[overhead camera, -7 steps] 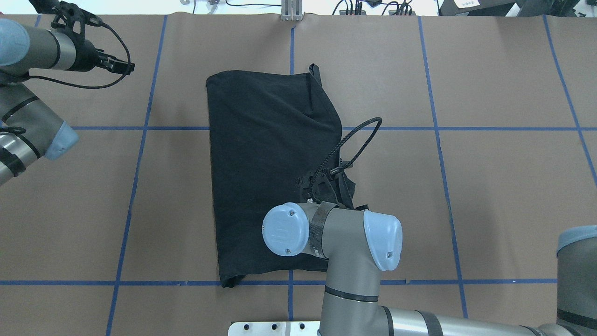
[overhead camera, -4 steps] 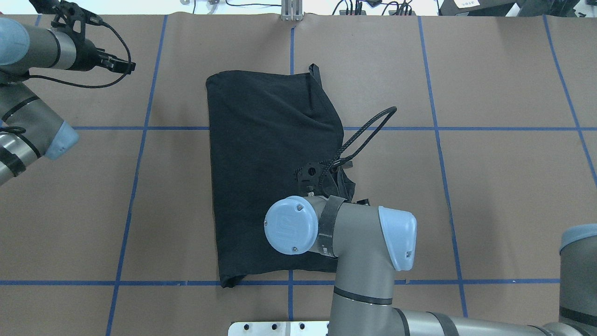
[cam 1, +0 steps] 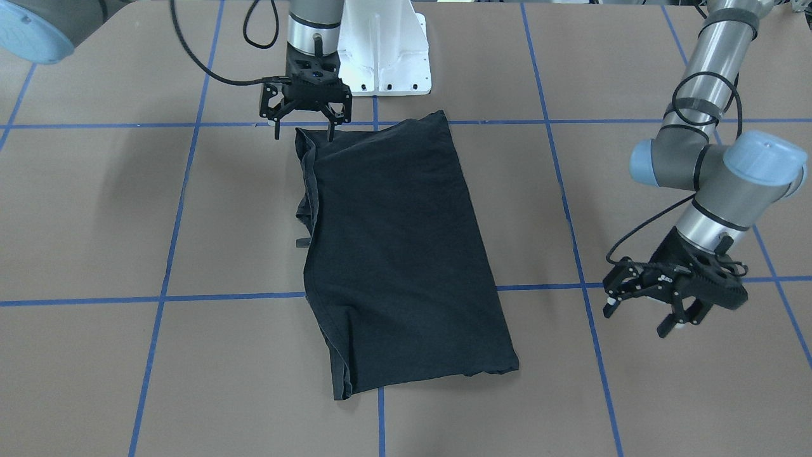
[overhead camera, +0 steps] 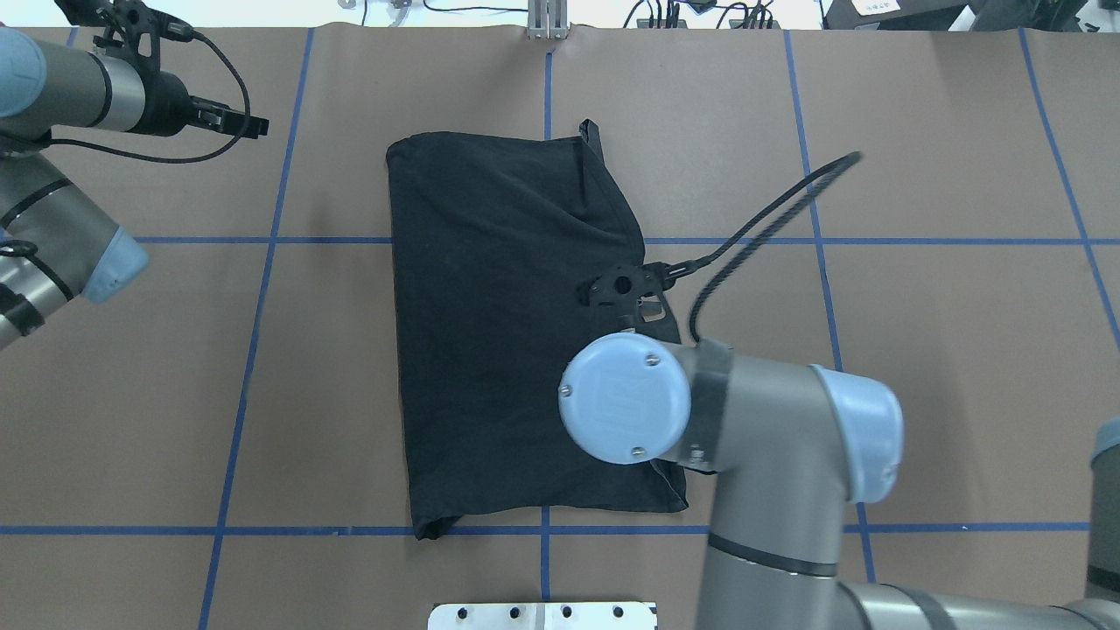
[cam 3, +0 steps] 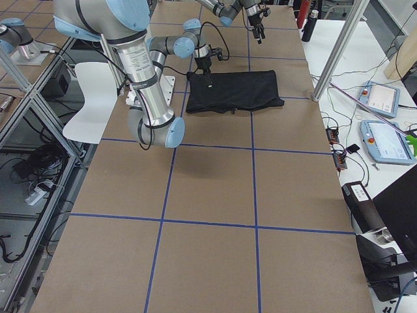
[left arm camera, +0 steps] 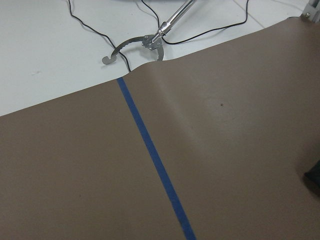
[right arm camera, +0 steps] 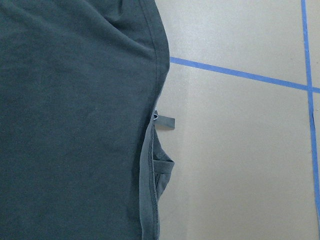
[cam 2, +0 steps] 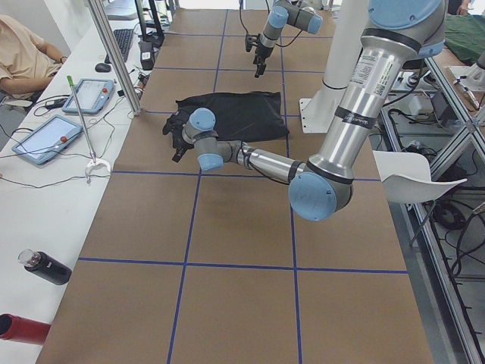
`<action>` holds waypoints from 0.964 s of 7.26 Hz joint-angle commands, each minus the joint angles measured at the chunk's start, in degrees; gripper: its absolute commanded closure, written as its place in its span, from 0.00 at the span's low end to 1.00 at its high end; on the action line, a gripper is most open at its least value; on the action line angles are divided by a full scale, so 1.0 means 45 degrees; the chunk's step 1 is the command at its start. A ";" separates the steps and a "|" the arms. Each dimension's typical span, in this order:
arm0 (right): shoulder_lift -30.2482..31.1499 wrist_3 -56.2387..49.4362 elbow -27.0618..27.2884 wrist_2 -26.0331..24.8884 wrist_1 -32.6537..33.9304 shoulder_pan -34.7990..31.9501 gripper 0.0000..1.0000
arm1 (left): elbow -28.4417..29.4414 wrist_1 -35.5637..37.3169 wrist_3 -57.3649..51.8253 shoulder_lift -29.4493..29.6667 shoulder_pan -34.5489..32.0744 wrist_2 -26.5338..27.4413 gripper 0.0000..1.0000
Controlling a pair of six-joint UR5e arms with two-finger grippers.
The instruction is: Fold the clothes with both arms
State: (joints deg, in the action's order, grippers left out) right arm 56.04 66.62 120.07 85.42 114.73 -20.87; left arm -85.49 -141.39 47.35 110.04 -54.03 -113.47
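Black T-shirt [cam 1: 399,254] folded flat on table [cam 1: 634,76].
Right gripper [cam 1: 303,134] was held spread, empty, at the shirt's corner; left gripper [cam 1: 635,322] spread, empty, well apart.

The overhead camera looks forward and down from behind the robot; the front-facing one faces it across the table [cam 1: 95,222], the white pedestal [cam 1: 387,44] at its top; the side cameras look along the table from its ends, farther off; the left wrist camera hangs close over a blue tape line [left arm camera: 148,145]; the right wrist camera sits close above the black T-shirt [right arm camera: 75,125], which all four fixed views share.
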 commanded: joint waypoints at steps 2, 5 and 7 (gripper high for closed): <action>0.1661 -0.0449 0.0466 0.0588 -0.2786 -0.0439 0.00 | -0.5851 0.3059 0.4015 -0.1947 0.3146 0.0891 0.00; 0.3984 -0.0507 0.0758 0.0804 -0.6302 -0.0498 0.00 | -0.6724 0.3060 0.7164 -0.2460 0.6819 0.3818 0.00; 0.5278 -0.0488 0.0779 0.0862 -0.8301 -0.0576 0.00 | -0.6763 0.3079 0.8670 -0.2830 0.8502 0.5305 0.00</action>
State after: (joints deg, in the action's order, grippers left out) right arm 76.31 64.41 123.45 89.19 82.76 -23.20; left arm -115.78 -127.61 81.84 98.38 -20.82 -94.18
